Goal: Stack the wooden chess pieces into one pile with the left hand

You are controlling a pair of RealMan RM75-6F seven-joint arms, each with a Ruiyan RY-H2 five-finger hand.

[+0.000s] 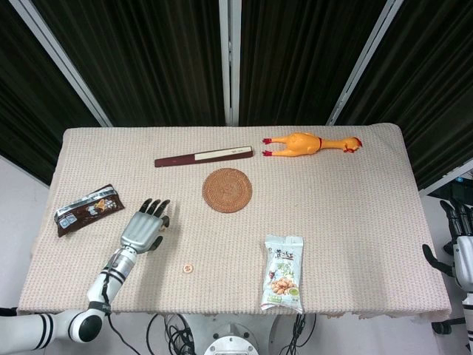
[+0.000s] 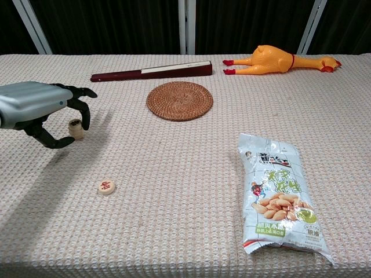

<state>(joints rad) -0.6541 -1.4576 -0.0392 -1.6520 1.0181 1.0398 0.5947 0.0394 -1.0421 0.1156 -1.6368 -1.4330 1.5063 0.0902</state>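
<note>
Two wooden chess pieces seen: small stack (image 2: pixel 75 128) by left hand (image 2: pixel 36 111), fingers curled round it, grip uncertain — can't tell if held. Single piece (image 2: pixel 106 186) lies near, apart. Risk: curled fingers nudge stack, it topples. Right hand (image 1: pixel 464 255) idle off-table, fingers apart.

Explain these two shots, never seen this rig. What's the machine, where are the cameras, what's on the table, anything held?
It is a two-armed robot with humanlike hands. One picture looks down from its head, the other looks forward from its chest. The left hand hovers with curled fingers around a small stack of wooden chess pieces; whether it grips them is unclear. Another chess piece lies apart. The right hand hangs off the table's edge. On the cloth-covered table: a folded fan, woven coaster, rubber chicken, peanut bag, dark snack packet.
</note>
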